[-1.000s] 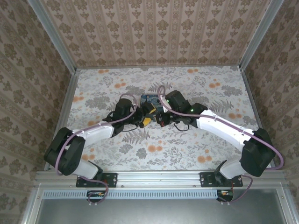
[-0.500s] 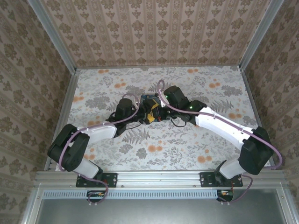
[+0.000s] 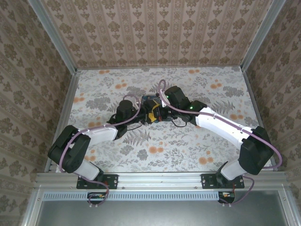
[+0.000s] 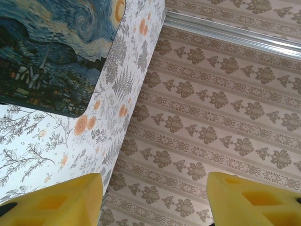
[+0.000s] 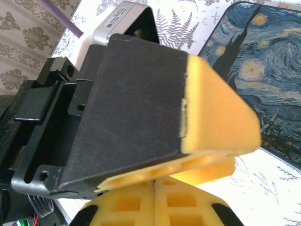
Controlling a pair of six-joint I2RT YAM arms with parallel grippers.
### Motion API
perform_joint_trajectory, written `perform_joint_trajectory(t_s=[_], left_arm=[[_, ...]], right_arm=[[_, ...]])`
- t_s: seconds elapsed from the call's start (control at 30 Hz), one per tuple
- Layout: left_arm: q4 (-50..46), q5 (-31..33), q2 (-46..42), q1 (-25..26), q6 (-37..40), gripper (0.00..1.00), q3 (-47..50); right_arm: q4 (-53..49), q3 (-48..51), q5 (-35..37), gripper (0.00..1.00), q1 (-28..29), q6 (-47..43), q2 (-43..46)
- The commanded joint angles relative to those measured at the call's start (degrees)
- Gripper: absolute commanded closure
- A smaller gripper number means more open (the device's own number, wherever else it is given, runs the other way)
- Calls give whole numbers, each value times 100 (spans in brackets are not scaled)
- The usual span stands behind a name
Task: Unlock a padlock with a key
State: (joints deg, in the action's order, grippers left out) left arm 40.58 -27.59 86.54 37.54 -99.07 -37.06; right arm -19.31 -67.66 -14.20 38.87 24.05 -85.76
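Starry-night box (image 4: 51, 52) rests on table (image 4: 33, 141), near left end effector (image 4: 155, 200).

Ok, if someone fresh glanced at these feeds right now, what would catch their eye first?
The two arms meeting nose to nose mid-table, with the open left gripper and the shut right gripper crowded beside the blue night-sky print box. In the right wrist view, a yellow finger of the left gripper looms above the right gripper's own. Then the busy floral table and patterned walls.
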Motion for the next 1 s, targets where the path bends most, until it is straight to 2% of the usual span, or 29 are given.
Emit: perform_joint_trajectory(t_s=[0.0,0.5,0.97], left_arm=[[196,83,77,25,-7,41,88],[231,128,108,25,35,56,101],[220,202,118,25,63,66,158]], right_arm=[[148,170,-12,100,-64,63,130],[253,371,-61,100,-152,120,208],[275,457,-58,100,-191,136,270]])
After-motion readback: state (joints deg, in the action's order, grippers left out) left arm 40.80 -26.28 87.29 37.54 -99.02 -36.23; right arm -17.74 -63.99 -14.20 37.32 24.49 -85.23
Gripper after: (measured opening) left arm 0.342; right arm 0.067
